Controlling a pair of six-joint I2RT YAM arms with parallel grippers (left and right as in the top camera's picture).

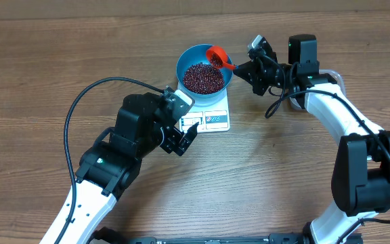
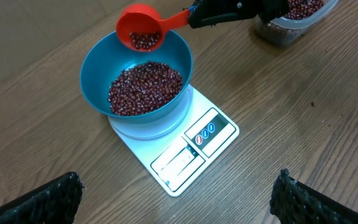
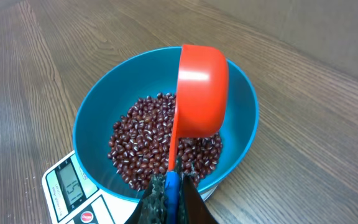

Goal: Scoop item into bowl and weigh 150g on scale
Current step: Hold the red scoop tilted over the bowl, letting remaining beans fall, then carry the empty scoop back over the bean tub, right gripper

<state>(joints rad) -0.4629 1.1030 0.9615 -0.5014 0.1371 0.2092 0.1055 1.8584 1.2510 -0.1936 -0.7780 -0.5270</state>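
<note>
The blue bowl [image 1: 181, 68] stands on the white scale [image 1: 217, 119] and holds a heap of dark red beans [image 1: 203, 78]. My right gripper [image 1: 244, 68] is shut on the blue handle of a red scoop [image 1: 217, 56]. The scoop is tilted over the bowl's far rim. In the left wrist view the scoop [image 2: 140, 28] has some beans in it above the bowl [image 2: 95, 81]. In the right wrist view its red back [image 3: 201, 93] faces the camera over the beans [image 3: 142, 143]. My left gripper [image 1: 185, 139] is open beside the scale's near corner, holding nothing.
A clear plastic tub [image 2: 294, 18] with more beans sits behind the right gripper. The scale's display [image 3: 67, 186] faces the left arm. A black cable [image 1: 80, 108] loops over the table to the left of the left arm.
</note>
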